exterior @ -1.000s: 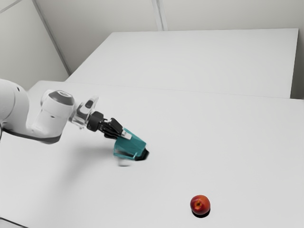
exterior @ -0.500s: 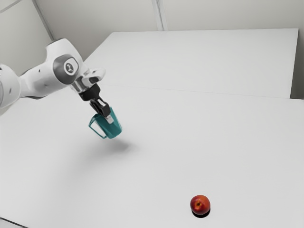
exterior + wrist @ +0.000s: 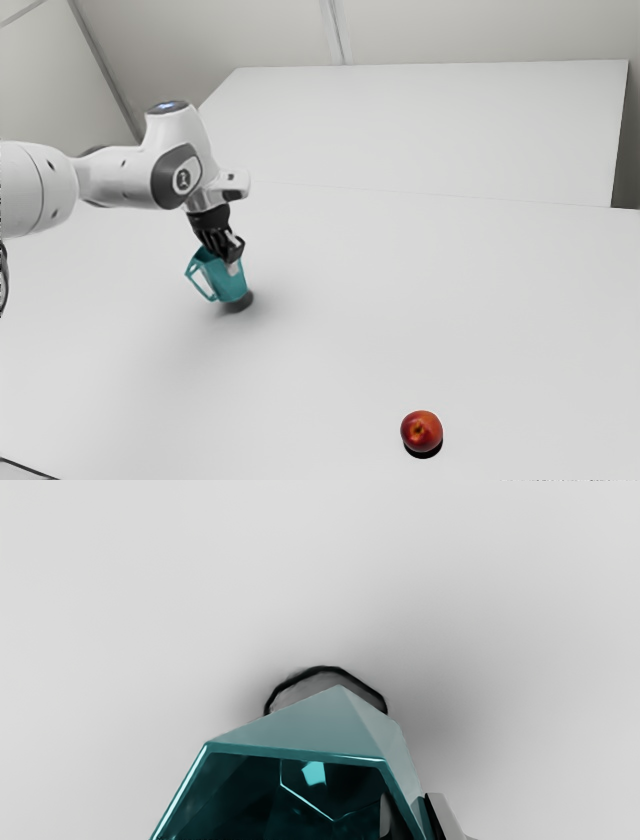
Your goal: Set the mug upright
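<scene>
In the exterior view, a white surface [image 3: 450, 290] lay before pale walls [image 3: 480, 30]; an apple [image 3: 421, 430] sat well apart from the slightly tilted mug [image 3: 226, 282] at the fingers [image 3: 234, 267]. In the wrist view, the fingers [image 3: 444, 816] were clamped on the mug's side, one inside, one outside.

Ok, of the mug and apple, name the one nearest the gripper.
The teal mug, its wall pinched by the gripper; the red apple lies well apart.

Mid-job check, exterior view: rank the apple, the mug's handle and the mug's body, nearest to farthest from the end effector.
1. Mug's body: gripped by the end effector.
2. Mug's handle: on the exterior view's left of the body.
3. Apple: well off, toward that view's lower right.
</scene>
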Tool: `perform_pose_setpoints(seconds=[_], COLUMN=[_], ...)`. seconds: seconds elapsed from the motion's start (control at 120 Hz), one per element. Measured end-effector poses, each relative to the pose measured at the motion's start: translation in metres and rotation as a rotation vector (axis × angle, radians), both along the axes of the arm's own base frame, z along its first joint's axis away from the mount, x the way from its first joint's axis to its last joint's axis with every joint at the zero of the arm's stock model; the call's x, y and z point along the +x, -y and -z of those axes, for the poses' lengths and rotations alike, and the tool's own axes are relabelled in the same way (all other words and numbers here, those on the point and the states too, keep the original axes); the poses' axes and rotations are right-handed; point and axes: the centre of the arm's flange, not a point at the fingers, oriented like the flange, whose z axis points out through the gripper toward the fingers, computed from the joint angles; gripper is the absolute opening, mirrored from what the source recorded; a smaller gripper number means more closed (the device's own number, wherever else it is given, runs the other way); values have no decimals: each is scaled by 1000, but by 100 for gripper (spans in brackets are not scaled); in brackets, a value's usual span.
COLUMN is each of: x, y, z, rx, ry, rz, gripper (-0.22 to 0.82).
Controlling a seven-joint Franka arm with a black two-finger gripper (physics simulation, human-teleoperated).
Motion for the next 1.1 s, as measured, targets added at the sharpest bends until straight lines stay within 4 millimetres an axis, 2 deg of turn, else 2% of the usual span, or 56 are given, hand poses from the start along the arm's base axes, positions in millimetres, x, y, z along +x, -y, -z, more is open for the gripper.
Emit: perform_pose_setpoints(seconds=[0.242, 0.367, 0.542, 0.633, 0.725, 0.833, 1.1], x=[5, 7, 7, 7, 6, 3, 34], y=[2, 3, 4, 4, 7, 9, 5], z=[25, 29, 26, 18, -2, -36, -165], rx=[16, 18, 9, 6, -3, -24, -52], ry=[-3, 3, 13, 25, 51, 86, 187], rz=[-73, -106, -139, -152, -162, -178, -201], gripper=[-17, -16, 21, 35, 44, 50, 58])
